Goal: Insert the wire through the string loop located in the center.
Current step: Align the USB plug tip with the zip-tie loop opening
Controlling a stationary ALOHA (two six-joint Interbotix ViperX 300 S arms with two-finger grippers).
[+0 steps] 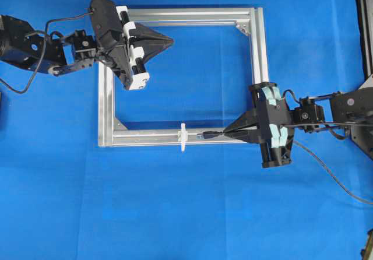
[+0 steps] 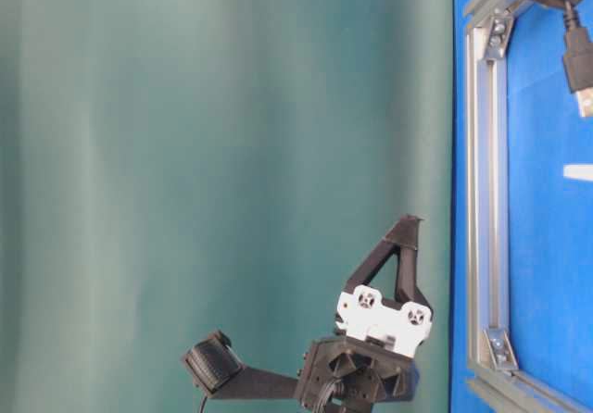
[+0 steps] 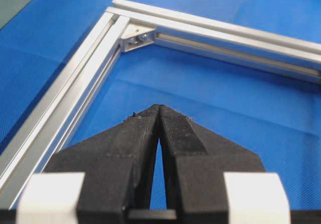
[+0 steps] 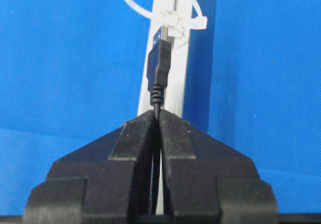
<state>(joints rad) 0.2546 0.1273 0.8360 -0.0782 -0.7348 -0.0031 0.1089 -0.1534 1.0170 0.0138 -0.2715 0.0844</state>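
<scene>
Black right gripper (image 4: 156, 114) pinches the wire (image 4: 159, 68) just behind its plug, jaws closed on it. Beyond, the plug's metal tip sits just short of the white string loop (image 4: 165, 14) on the silver frame (image 1: 151, 137). Farther off, the left gripper (image 1: 170, 39) hovers over the frame's far corner, jaws closed, empty.

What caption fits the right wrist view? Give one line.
Right tool holds the wire, its plug just short of the string loop.
</scene>
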